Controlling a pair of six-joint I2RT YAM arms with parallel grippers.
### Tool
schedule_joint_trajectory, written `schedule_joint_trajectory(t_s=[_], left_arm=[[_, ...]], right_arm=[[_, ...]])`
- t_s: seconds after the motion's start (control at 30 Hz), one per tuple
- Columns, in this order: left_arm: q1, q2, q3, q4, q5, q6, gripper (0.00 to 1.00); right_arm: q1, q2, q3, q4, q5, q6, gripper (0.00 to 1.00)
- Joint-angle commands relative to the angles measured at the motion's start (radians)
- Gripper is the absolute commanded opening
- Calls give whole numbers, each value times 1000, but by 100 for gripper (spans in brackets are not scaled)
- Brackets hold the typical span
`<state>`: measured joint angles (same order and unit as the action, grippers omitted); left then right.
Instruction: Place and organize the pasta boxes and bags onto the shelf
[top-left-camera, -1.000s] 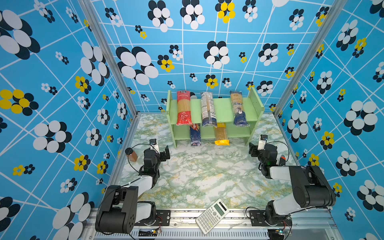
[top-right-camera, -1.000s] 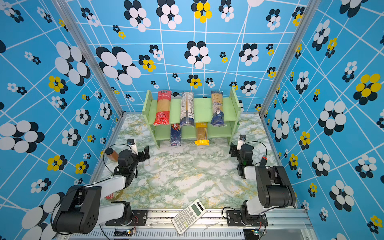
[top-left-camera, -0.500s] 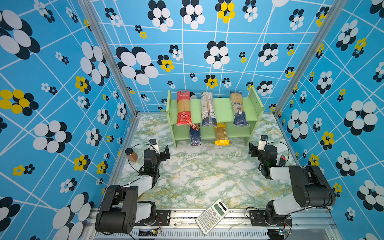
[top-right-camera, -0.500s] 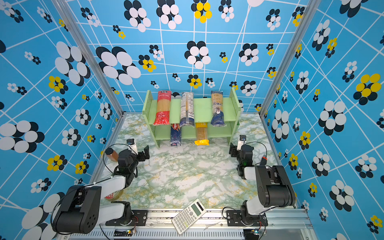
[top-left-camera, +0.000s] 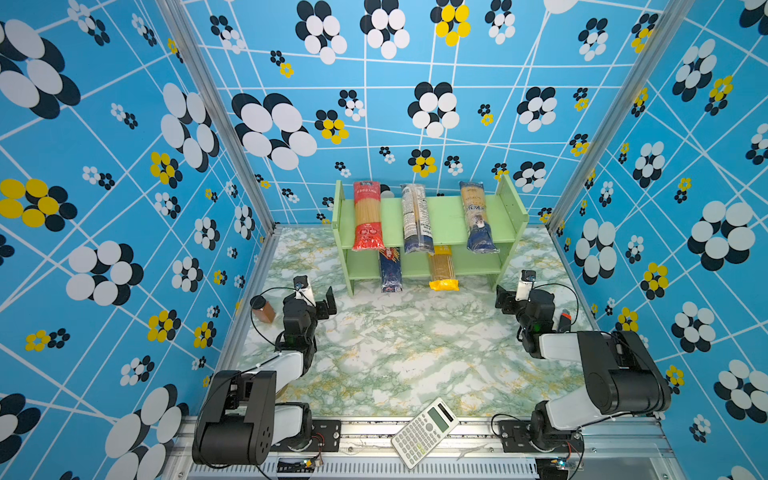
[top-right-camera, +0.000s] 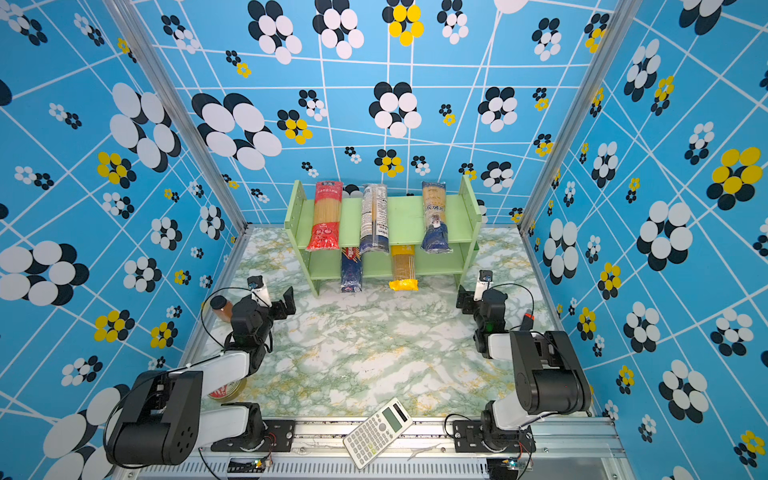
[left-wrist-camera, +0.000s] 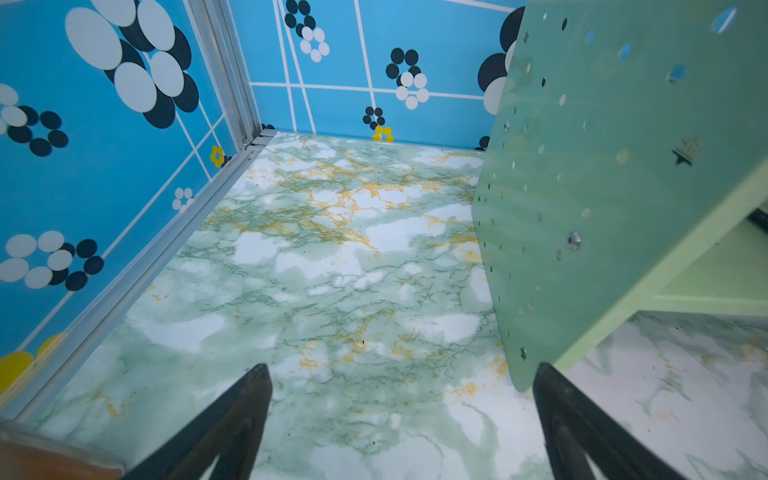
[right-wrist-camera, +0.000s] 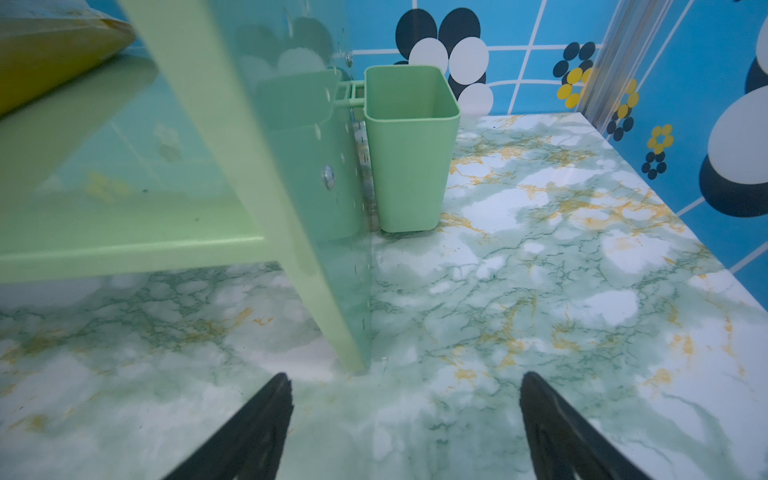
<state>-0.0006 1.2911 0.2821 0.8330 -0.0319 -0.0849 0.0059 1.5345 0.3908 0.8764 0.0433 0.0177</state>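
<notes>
1. In both top views the shelf (top-left-camera: 446, 218) is light green, with two tiers and upright side panels. It stands at the back of the marbled table (top-left-camera: 415, 353), near the rear wall.
   - Three packs lie front to back on its top tier, apart from each other, with their near ends over the front edge.
   - The red bag (top-left-camera: 367, 216) of pale spaghetti is on the left. The clear bag (top-left-camera: 414, 218), with a printed label and a navy end, is in the middle. The navy-yellow bag (top-left-camera: 477, 216) is on the right.
   - On the lower tier the dark blue Barilla box (top-left-camera: 390, 270) and the yellow bag (top-left-camera: 441, 268) lie apart, both sticking out past the front edge.
   - The left gripper (top-left-camera: 320, 302) sits before the shelf's left foot and the right gripper (top-left-camera: 513, 301) before its right foot.
   - A brown jar (top-left-camera: 262, 309) stands just beside the left gripper. A white calculator (top-left-camera: 424, 432) lies at the table's front edge.

2. In the left wrist view the left gripper (left-wrist-camera: 400, 370) has its jaws wide apart, with only bare table (left-wrist-camera: 311, 270) between them. The shelf's side panel (left-wrist-camera: 602, 187), glossy green and dotted with small holes, rises close by. Its lower corner shows just beside one fingertip — whether they touch I cannot tell. A blurred orange edge of the jar (left-wrist-camera: 41, 461) fills one corner.

3. In the right wrist view the right gripper (right-wrist-camera: 404, 378) also has its jaws apart and empty, over the table (right-wrist-camera: 540, 291) near the foot of the shelf's other panel (right-wrist-camera: 291, 166). A green cup (right-wrist-camera: 409, 145) hangs on that panel's outer face. The end of the yellow bag (right-wrist-camera: 50, 45) rests on the lower tier.
</notes>
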Motion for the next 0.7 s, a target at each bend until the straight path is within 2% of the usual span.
schedule_joint_trajectory(t_s=[0.0,0.33,0.67], left_arm=[[28,47,7,52,26,5,99],[35,132,32,96,19,5,99],[36,218,50,141,64,19,99]], right_arm=[[-6,10,-7,30,9,4,89],[-6,10,-7,28,9,4,90],[-6,9,-7,30,9,4,92]])
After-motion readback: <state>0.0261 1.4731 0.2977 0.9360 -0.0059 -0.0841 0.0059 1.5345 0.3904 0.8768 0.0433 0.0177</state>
